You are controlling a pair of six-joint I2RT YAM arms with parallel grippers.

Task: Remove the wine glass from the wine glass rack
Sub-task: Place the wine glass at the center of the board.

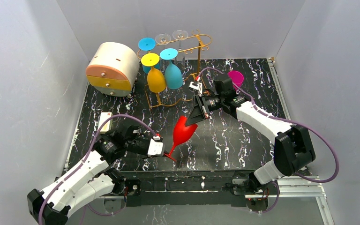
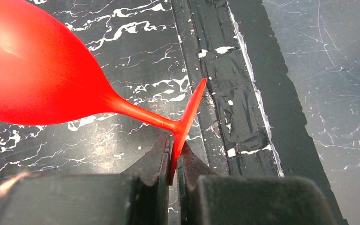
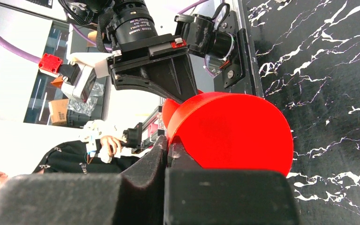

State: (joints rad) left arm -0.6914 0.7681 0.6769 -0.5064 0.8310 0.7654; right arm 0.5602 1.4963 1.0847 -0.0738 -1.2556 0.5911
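Note:
The red wine glass [image 1: 183,132] lies tilted in the air over the middle of the dark marbled table, off the wine glass rack [image 1: 199,47], which stands at the back. My left gripper [image 1: 168,152] is shut on the edge of the glass's foot [image 2: 190,110], the thin red disc pinched between its fingers [image 2: 161,159]. My right gripper [image 1: 194,119] is shut on the rim of the bowl [image 3: 234,131], its fingertips [image 3: 178,152] closed over the thin wall. The stem [image 2: 140,114] runs free between bowl and foot.
On the golden wire rack hang a yellow glass [image 1: 155,77], two blue glasses [image 1: 172,72] and clear glasses [image 1: 171,37]. A round cream-and-orange drawer box [image 1: 112,69] stands at the back left and a magenta cup [image 1: 236,78] at the back right. The table's front edge [image 2: 243,93] runs just beside the foot.

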